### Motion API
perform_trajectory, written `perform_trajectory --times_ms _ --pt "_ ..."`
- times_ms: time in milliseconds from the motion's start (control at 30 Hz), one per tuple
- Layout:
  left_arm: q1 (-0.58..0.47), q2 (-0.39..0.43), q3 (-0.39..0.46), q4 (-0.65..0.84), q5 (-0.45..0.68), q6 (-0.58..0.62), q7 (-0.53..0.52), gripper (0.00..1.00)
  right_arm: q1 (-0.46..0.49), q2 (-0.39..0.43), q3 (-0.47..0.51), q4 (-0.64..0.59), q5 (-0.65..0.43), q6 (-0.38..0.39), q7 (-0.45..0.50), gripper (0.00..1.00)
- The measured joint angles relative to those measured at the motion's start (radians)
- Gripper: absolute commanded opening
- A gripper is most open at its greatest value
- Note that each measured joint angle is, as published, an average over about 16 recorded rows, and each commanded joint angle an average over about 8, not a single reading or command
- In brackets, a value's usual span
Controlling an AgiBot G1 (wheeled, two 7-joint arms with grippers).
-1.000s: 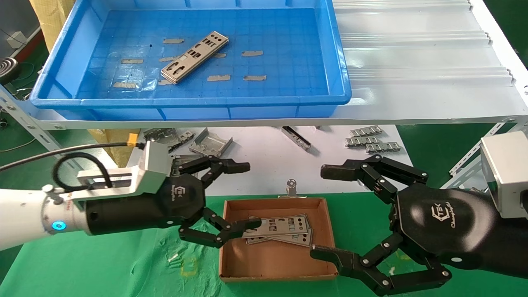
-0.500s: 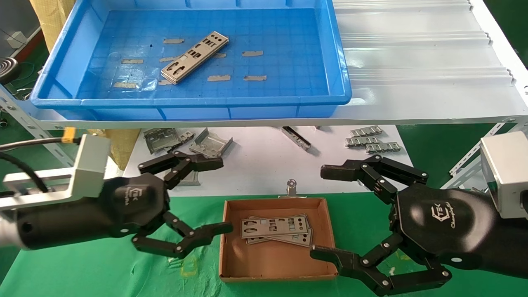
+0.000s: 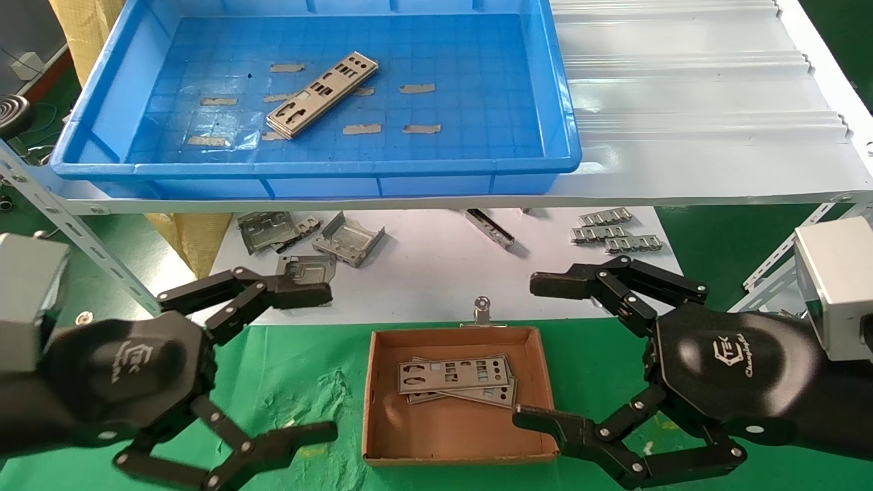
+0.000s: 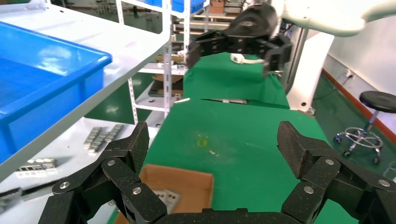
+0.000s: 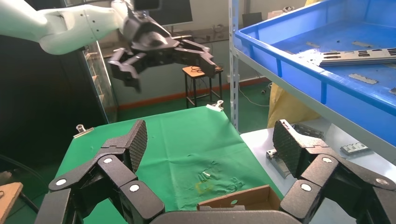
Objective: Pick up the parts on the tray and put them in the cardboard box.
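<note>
A stack of silver punched plates lies in the blue tray on the upper shelf. Two or three more plates lie in the cardboard box on the green cloth. My left gripper is open and empty, low and left of the box. My right gripper is open and empty at the box's right side. In the left wrist view the open left gripper sits over green cloth beside the box. In the right wrist view the open right gripper faces the box, with the tray's plates beyond.
Folded grey brackets and ribbed metal strips lie on the white sheet under the shelf. A binder clip stands at the box's far edge. The white shelf runs right of the tray.
My left gripper has drawn back from the box, moving left and toward me, still open. The plates stay in the box. The right arm has not moved.
</note>
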Motion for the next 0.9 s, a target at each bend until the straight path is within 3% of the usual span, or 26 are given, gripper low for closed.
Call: perform_trajectory --times_ms 333,900 --pt "0.040 -0.054 -0.037 -0.091 -0.028 -0.004 -0.051 1.00 0.000 0.000 0.000 0.000 0.000 0.000 0.000 1.00" --pt "0.033 -0.046 -0.031 -0.077 -0.023 -0.004 -0.045 1.00 0.000 0.000 0.000 0.000 0.000 0.000 0.000 1.00"
